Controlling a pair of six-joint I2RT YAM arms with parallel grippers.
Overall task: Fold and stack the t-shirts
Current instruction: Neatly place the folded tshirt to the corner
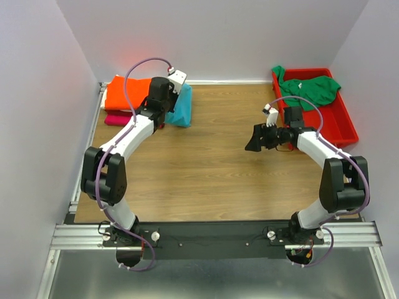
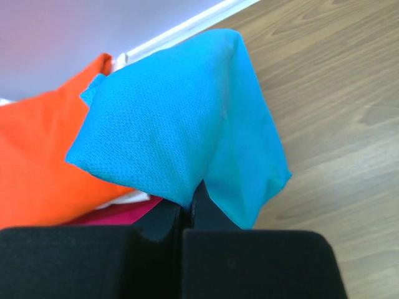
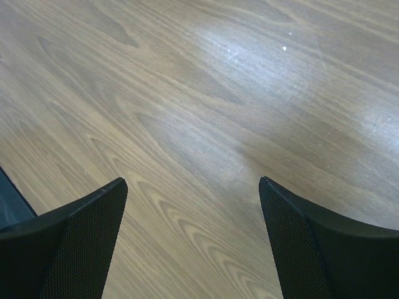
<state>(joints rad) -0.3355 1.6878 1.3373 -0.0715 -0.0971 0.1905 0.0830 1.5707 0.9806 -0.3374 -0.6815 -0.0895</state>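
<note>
Closest to your lens, the left gripper (image 2: 187, 212) is clamped on a pinch of the teal t-shirt (image 2: 168, 124). The shirt hangs at the table's 10 o'clock corner, on the 3 o'clock side of the orange t-shirt (image 2: 37, 162), with a magenta t-shirt (image 2: 115, 215) peeking out below. You cannot tell whether the teal cloth rests on the pile or only overlaps it in view.

If you let go here, it probably lands half off the stack and slumps onto the table (image 3: 187, 93), its fold opening. If you drag it sideways, the cloth may catch the orange shirt and skew the pile.

Your right gripper (image 3: 191, 184) holds nothing, its jaws spread wide over bare wood near 3 o'clock. The green t-shirt (image 1: 312, 87) lies crumpled in the red bin (image 1: 340, 128) at 2 o'clock. A low reach could strike the bin's wall or snag several layers at once.
</note>
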